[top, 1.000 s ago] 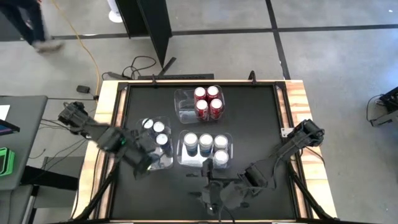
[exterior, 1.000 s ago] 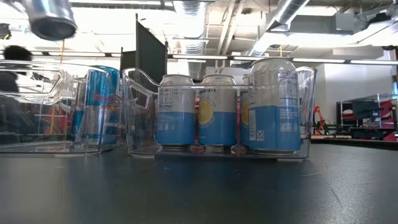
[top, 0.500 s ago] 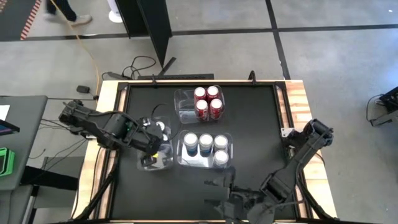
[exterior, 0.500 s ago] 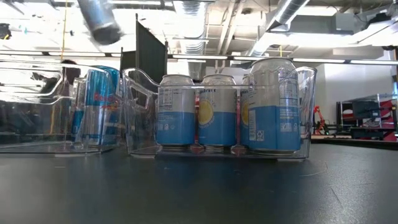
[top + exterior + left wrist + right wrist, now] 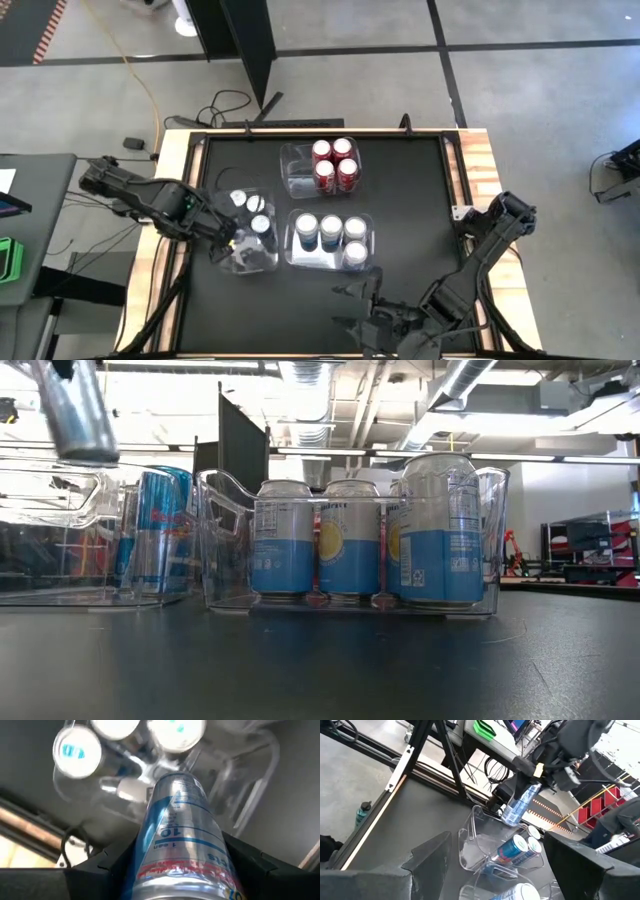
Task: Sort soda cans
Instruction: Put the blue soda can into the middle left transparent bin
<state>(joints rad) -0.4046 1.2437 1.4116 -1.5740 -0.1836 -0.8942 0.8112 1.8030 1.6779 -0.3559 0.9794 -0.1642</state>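
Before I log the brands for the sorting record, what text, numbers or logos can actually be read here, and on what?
"10": on the silver-blue can held in the left gripper; the smaller print beside it is blurred.
Light-blue cans in the clear bin: label print too small to read.
Dark blue cans: red logo, no legible words.

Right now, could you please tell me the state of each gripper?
Left gripper: closed on a slim silver-and-blue soda can, above the clear plastic bin.
Right gripper: open, holding nothing, at the table's near edge.
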